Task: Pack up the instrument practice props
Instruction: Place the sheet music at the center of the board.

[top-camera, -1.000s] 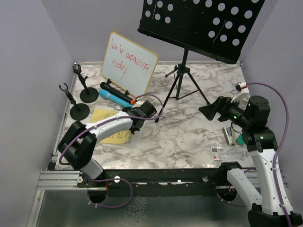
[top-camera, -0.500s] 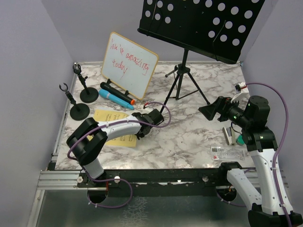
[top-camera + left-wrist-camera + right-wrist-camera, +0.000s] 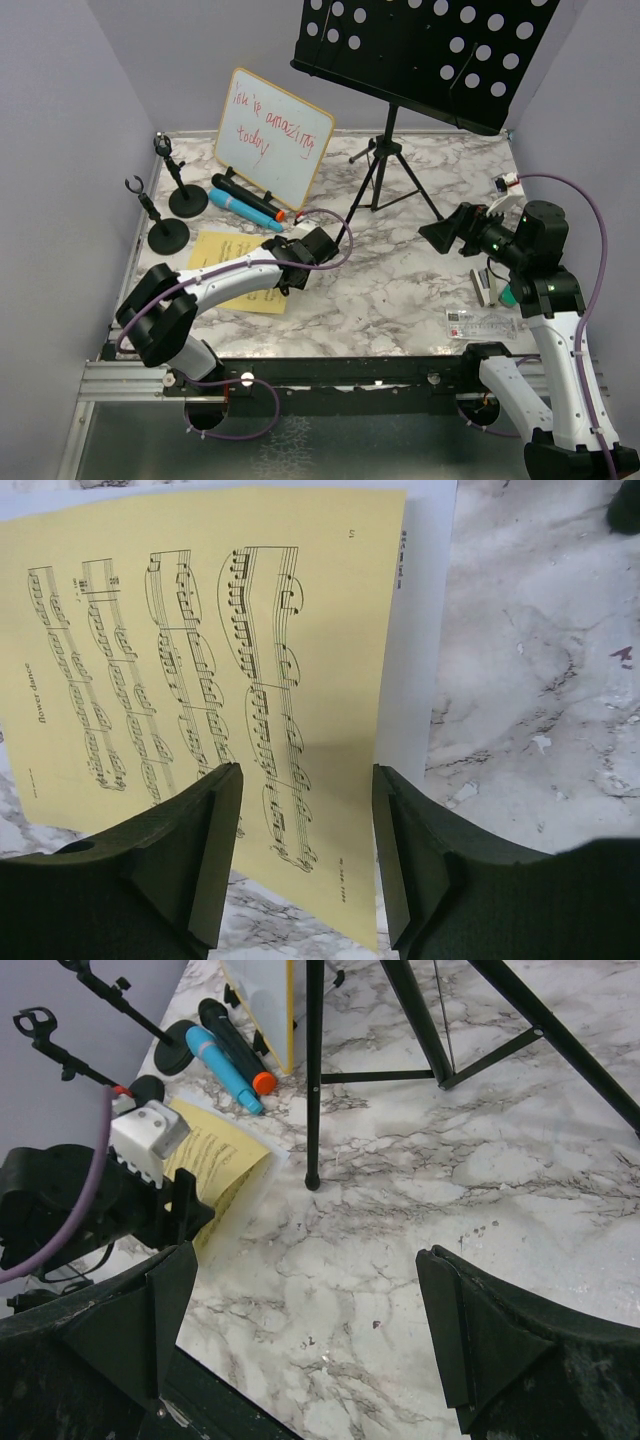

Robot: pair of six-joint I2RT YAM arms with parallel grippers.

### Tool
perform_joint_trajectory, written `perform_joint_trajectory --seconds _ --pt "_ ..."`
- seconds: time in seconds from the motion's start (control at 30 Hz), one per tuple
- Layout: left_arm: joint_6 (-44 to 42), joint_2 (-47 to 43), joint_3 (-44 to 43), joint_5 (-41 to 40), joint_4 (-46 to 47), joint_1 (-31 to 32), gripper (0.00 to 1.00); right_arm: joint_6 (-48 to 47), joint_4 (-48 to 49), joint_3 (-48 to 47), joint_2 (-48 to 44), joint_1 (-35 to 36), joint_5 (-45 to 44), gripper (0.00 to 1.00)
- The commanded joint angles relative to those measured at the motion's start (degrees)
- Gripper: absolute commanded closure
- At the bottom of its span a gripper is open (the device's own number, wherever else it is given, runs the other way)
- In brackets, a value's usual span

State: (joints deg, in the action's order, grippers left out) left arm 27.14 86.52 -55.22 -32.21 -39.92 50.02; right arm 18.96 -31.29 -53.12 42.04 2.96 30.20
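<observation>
The yellow sheet music (image 3: 222,256) lies on the marble table with its right side bent up, on top of a white sheet (image 3: 420,630). My left gripper (image 3: 305,780) is open, its fingers low on either side of the yellow sheet's near corner without pinching it. In the top view, the left gripper (image 3: 290,272) sits at that sheet's right edge. A black microphone (image 3: 238,189) and a blue microphone (image 3: 240,206) lie in front of the whiteboard. Two mic holders (image 3: 187,200) (image 3: 167,235) stand at the left. The black perforated music desk (image 3: 420,50) stands on its tripod (image 3: 385,180). My right gripper (image 3: 450,232) hangs open and empty above the table's right side.
A wood-framed whiteboard (image 3: 272,135) with red writing leans at the back left. A stapler (image 3: 487,285) and a clear ruler (image 3: 480,322) lie near the right arm. A tripod leg's foot (image 3: 313,1180) rests close to the sheets. Purple walls close in the sides.
My left gripper has gone from shut to open and has shifted a little to the right along the sheet's edge. The right arm has not moved.
</observation>
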Motion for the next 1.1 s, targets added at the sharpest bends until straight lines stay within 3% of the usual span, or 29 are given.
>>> perform_joint_trajectory --seconds 0.0,0.37,0.6,0.83,1.07 --pt "1.66 -3.77 1.28 0.03 1.14 0.25 0.39 -0.32 1.74 0.78 0.23 0.29 0.46 0.0" --pt "0.23 -5.4 4.32 9.35 8.71 -0.36 0.23 -0.78 1.41 0.96 -0.35 0.29 0.3 0.0" --pt "-1.03 -8.72 7.47 22.51 18.97 -8.01 0.2 -0.74 4.03 2.93 -1.32 0.29 1.2 0.0" --pt "-2.54 -11.19 10.68 34.04 33.69 -12.63 0.16 0.39 13.24 9.51 -1.8 0.36 5.15 0.0" --pt "-2.08 -7.41 11.86 40.42 51.64 -13.2 0.13 5.72 32.49 18.2 0.23 0.44 9.0 0.0"
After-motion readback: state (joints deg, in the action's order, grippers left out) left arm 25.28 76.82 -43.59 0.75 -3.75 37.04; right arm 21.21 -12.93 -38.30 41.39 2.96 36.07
